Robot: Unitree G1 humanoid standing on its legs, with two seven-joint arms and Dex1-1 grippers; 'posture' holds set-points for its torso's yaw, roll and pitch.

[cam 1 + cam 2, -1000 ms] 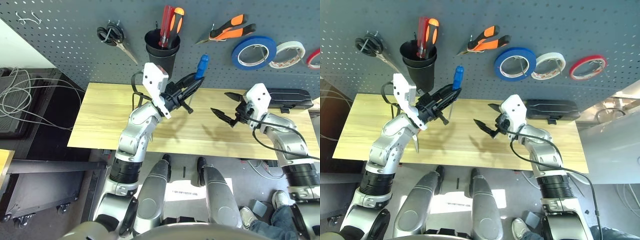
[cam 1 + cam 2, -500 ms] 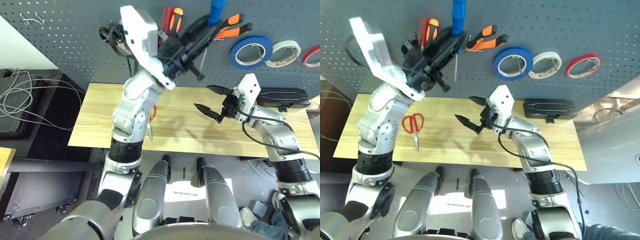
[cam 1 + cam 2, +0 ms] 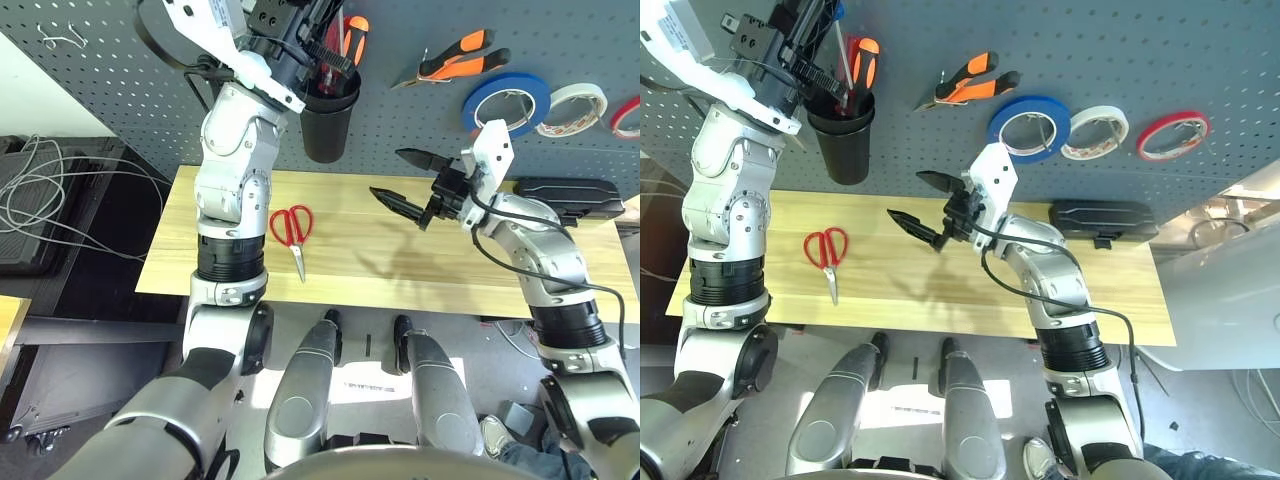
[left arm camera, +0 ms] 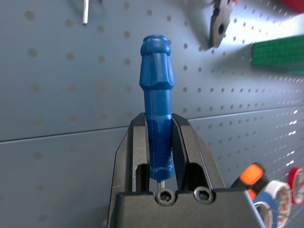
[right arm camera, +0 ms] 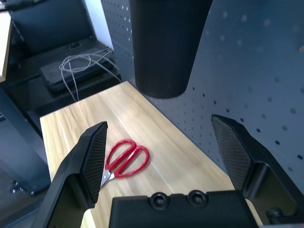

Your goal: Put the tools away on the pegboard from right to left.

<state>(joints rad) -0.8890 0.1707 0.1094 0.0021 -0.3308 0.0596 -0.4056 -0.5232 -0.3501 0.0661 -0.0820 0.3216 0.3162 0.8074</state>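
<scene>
Left wrist view: L gripper [image 4: 159,117] has its jaws closed in on the small blue-handled screwdriver [image 4: 157,90], one black finger each side of the lower hndl. Grip there prob. keeps the thin shaft free to go in first.
Black cup [image 3: 845,160]: on the pegboard [image 3: 1120,60], w/ an orange-and-black handle [image 3: 868,65] sticking up beside a red one. Blue screwdriver's shaft points down at the cup mouth; can't tell if the tip is inside yet. Cup suits it, prob. b/c it has no loop to hang by.
R gripper [image 3: 905,196]: jaws wide apart, nothing b/w them, above the table. Prob. kept low so the L arm has room.
Pliers, orange-and-black handles [image 3: 986,89]: on a hook, R of cup, handles slanting up and out.
Blue tape roll [image 3: 996,130]: on its hook thru the centre hole, R of pliers, so a ring hangs w/o gripping.
Red-handled scissors [image 3: 828,264]: flat on the pale wood table [image 3: 880,290], loops toward board, blades toward robot. Prob. last, b/c order runs R to L.
Next: line shaft up w/ cup, lower, then let go. Risk: tip catches rim or the handles inside.
</scene>
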